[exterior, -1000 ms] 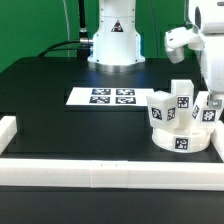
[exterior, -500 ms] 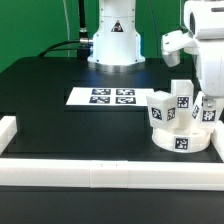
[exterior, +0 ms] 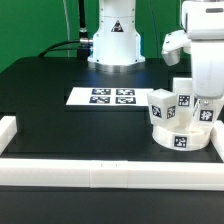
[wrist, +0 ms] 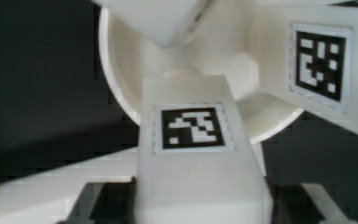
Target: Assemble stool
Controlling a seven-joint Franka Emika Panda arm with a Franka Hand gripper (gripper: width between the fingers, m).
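Exterior view: the stool parts sit bunched on the black table [exterior: 60, 75] toward that view's right, by the white border rail [exterior: 110, 172]; the round seat [exterior: 178, 138] lies flat with several blocky legs [exterior: 161, 109] standing on or against it, probably set into it as an upside-down stool; the claw [exterior: 203, 112] has its fingers down among the legs at the seat's right side. In the wrist view a tagged leg [wrist: 197, 135] lies straight between the two dark fingertips [wrist: 98, 196], and the jaws look drawn in against its sides; I judge it clamped on that leg, gripped across its narrow width so it can be turned. The marker board [exterior: 102, 96] lies apart, untouched.
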